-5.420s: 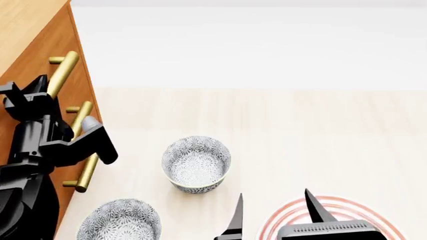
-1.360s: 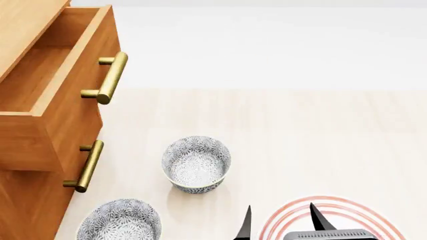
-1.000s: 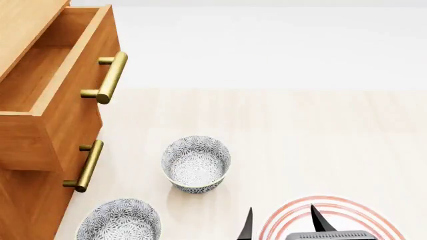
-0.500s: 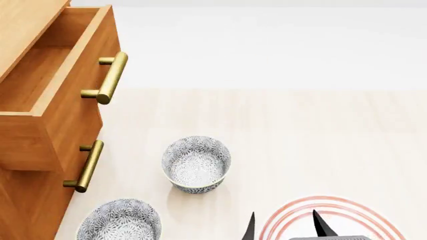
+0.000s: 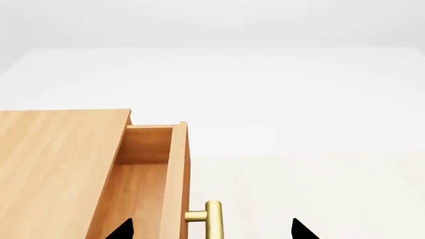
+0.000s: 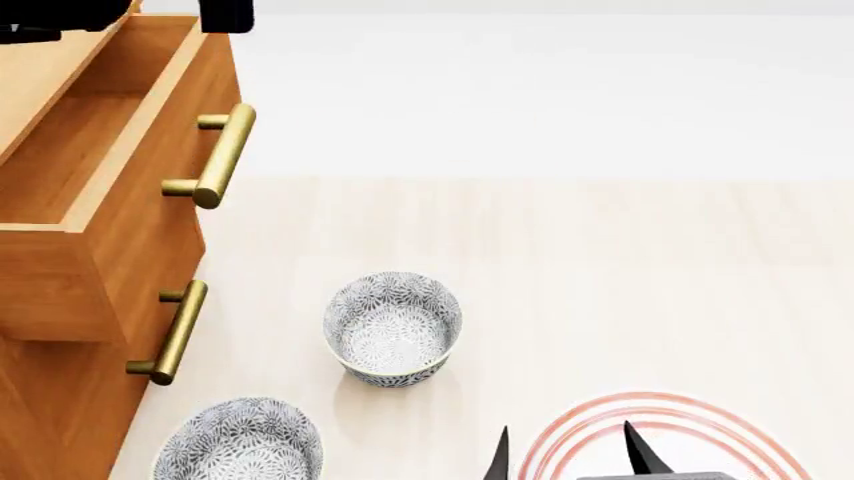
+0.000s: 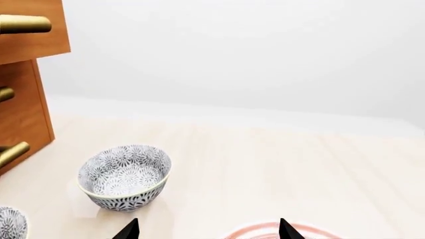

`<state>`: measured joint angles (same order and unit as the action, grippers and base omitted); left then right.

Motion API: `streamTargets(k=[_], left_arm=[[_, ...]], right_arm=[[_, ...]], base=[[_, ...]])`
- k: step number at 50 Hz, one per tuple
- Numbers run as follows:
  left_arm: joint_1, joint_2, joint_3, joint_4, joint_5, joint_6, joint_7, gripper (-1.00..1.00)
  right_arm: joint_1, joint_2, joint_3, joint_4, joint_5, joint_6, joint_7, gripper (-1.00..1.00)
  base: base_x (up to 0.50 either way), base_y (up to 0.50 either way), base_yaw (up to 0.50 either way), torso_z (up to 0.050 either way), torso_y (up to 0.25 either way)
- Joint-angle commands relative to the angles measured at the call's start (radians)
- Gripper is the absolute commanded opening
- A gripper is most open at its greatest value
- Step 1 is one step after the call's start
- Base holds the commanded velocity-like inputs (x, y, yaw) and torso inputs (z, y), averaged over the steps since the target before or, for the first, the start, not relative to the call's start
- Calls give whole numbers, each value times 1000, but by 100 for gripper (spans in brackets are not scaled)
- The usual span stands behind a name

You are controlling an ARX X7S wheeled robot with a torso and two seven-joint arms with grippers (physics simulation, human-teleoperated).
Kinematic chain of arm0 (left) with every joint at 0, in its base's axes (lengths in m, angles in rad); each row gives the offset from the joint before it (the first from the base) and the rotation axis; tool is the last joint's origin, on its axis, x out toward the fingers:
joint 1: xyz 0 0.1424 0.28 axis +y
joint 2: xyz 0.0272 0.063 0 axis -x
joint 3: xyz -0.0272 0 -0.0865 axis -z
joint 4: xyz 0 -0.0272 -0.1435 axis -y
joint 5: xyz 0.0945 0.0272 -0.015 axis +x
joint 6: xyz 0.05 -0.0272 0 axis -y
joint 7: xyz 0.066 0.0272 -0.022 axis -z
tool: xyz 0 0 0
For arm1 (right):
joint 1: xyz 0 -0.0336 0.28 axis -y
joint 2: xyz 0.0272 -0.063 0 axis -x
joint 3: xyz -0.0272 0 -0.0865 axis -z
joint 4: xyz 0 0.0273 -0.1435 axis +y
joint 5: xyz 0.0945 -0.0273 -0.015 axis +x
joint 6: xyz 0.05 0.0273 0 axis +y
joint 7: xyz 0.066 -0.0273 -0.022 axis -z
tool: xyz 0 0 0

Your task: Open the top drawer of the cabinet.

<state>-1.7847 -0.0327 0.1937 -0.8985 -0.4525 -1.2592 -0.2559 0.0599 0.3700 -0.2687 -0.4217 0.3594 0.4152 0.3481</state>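
The top drawer [image 6: 127,190] stands pulled well out of the cabinet [image 6: 54,400] at the floor's left edge, its plain wooden box bare inside. It likely slides stiffly and weighs little; the smooth brass bar handle [image 6: 214,155] is the place to grip. The left gripper [image 5: 209,230] hangs released above it, the right gripper [image 6: 567,455] released over a red-ringed plate [image 6: 694,420].
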Motion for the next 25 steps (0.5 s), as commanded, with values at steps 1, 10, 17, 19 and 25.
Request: streamTargets(k=[1,10,17,19,25], left_arm=[[26,-11,57,-141,17,122,57,100],[38,-20,108,-268,44,218,135,100],[88,-25,123,-279,38,249,176,100],[99,-22,125,-310,40,275,191,100],[111,-11,128,-389,48,332,216,100]], right_arm=[[7,-5,-9,34,-6,-19,-6,100],[16,-8,-18,48,-7,-19,-8,100],[9,-4,-18,39,-5,-20,-4,100],[4,-4,-17,46,-7,-30,-6,100],[2,-1,-15,39,-2,-26,-4,100]], base=[[0,0,0,0,0],[0,0,0,0,0],[0,0,0,0,0],[0,0,0,0,0],[0,0,0,0,0]])
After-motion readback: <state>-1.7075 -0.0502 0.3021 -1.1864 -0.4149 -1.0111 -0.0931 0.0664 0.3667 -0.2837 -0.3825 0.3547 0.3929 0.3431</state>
